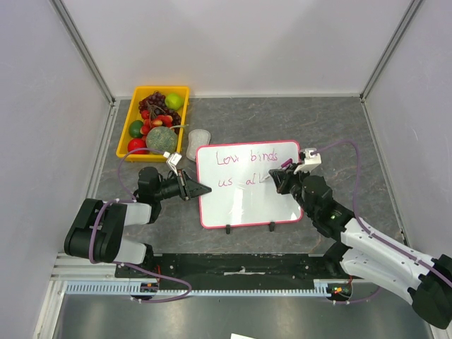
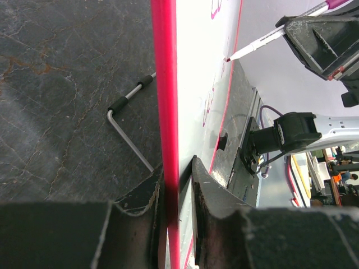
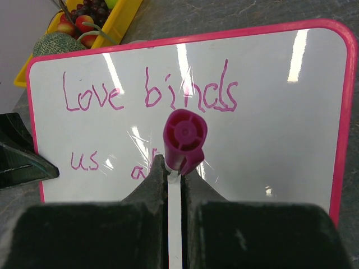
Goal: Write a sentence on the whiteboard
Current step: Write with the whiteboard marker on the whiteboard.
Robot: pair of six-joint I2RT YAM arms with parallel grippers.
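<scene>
Clenched jaws on both arms: the left gripper (image 2: 176, 171) pinches the pink-red frame on the left edge of the whiteboard (image 1: 247, 205), one finger on the white face and one behind it. The right gripper (image 3: 174, 168) is closed tight on a marker (image 3: 184, 136) with a white barrel and a magenta end cap. In the left wrist view the marker's tip sits right at the board's surface near the second line (contact itself is too fine to confirm). The sentence (image 3: 148, 95) is in thin magenta handwriting: "Love binds" runs across the top line. Below it come "us" and a word beginning "a", its end hidden behind the right gripper.

From above, the board sits in the middle of the dark stone-patterned table (image 1: 339, 127), between the two arms. Its two small black feet (image 1: 228, 228) are on the near edge, facing the arm bases. Just beyond its far left corner lies a pale grey oblong object (image 1: 199, 138). Beside that, toward the far left corner of the table, a yellow tray (image 1: 126, 134) holds grapes, a lime, red fruit and a netted melon.
</scene>
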